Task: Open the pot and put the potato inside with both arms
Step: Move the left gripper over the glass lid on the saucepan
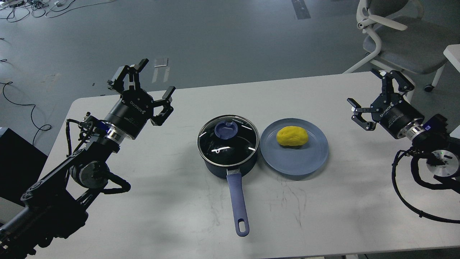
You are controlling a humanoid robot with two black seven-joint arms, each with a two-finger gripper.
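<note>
The dark navy pot (220, 168) stands at the table's centre, its long periwinkle handle (239, 201) pointing toward me. A round glass lid (228, 141) with a blue knob (227, 130) covers it. Just right of the pot, the yellow potato (292, 136) lies on a flat blue-grey plate (312, 158). My left gripper (145, 88) hovers open over the table's left part, well left of the pot, fingers spread and empty. My right gripper (377, 95) hangs open near the table's right edge, right of the plate, holding nothing.
The white table (161, 201) spreads around the pot and plate. A white office chair (395, 39) stands behind the table's far right corner. Cables (21, 104) lie on the grey floor at the left.
</note>
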